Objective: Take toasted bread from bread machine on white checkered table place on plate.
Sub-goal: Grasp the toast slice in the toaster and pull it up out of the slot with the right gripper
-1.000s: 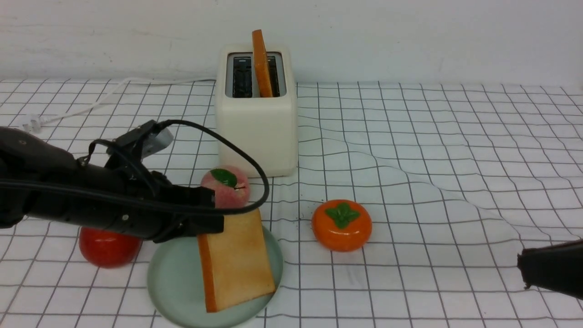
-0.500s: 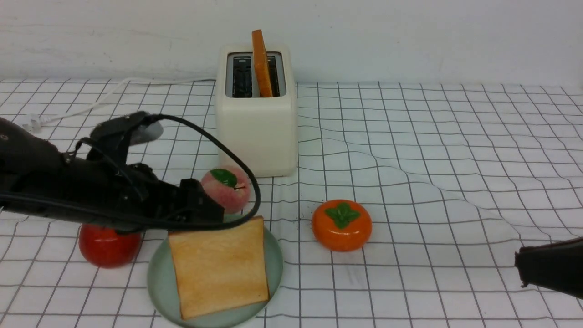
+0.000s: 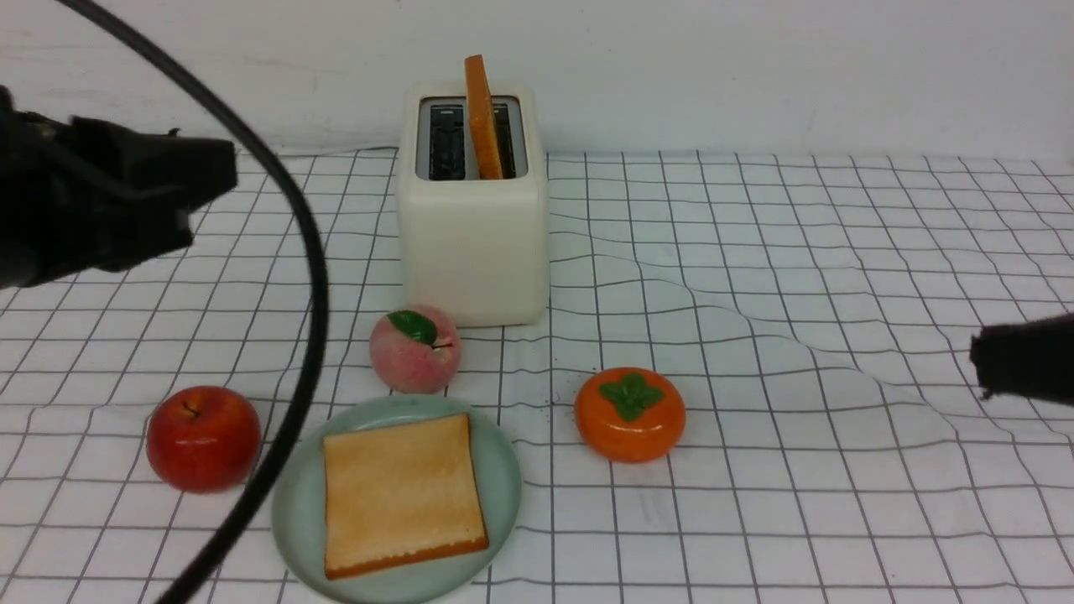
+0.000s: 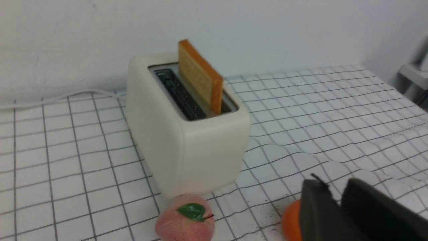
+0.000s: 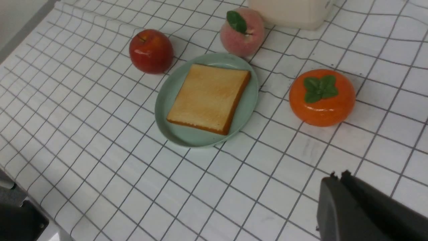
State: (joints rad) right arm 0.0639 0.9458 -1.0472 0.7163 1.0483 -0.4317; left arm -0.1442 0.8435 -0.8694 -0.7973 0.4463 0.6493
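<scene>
Toasted bread (image 3: 403, 495), 1 of the 2 slices, lay flat and square on the plate (image 3: 294, 512) at the lower left of centre in the front view, where half a second earlier it had only just come down under the arm and a second earlier it had hung on edge over the dish. The left gripper (image 4: 334, 183) had let it go and pulled right away: it now sat high at the upper left of the front view, well apart from the plate, its cable sweeping down across the frame. In its wrist view its fingers stood narrow, nearly together, with nothing between them. The right gripper (image 5: 337, 175) waited at the right edge of the front view, a little higher than before, fingers together and empty. The second slice (image 3: 481, 117) stood upright in the right-hand slot of the bread machine (image 3: 471, 243) at the top centre, untouched, while the other slot showed bare. By my judgement that put the job about half done, and the next reach belonged at the top of that standing slice, with room left on the plate only beside or over the first.
</scene>
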